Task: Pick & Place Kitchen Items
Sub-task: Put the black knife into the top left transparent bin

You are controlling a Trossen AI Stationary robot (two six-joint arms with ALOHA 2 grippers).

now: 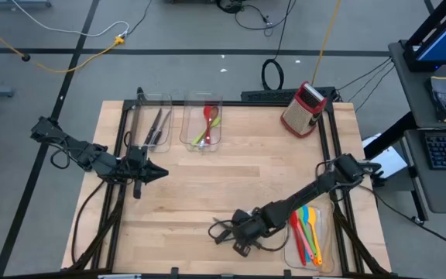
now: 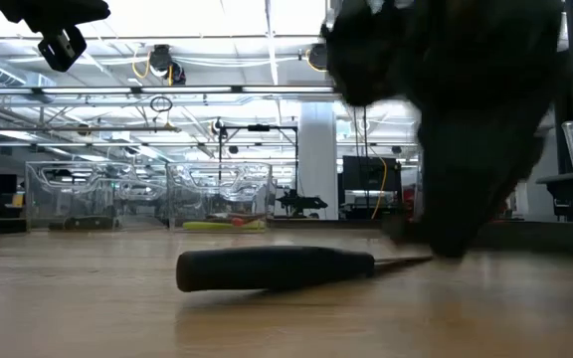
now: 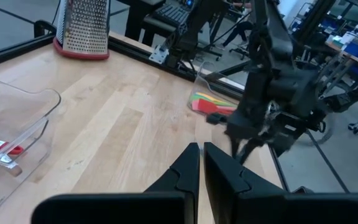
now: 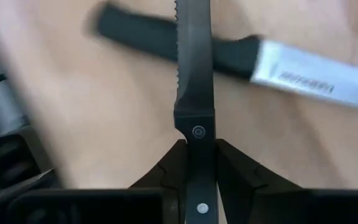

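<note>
Two knives (image 4: 194, 93) under right gripper (image 4: 194, 146)

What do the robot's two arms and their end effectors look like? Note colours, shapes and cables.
Both arms are dark, slim and jointed. The left end effector has two black, angular fingers tapering to points. The right end effector looks equally black and blocky, with thin dark cables looping beside it.

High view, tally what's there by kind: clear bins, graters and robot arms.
Clear bins: 3
Red grater: 1
Robot arms: 2
Total: 6
</note>
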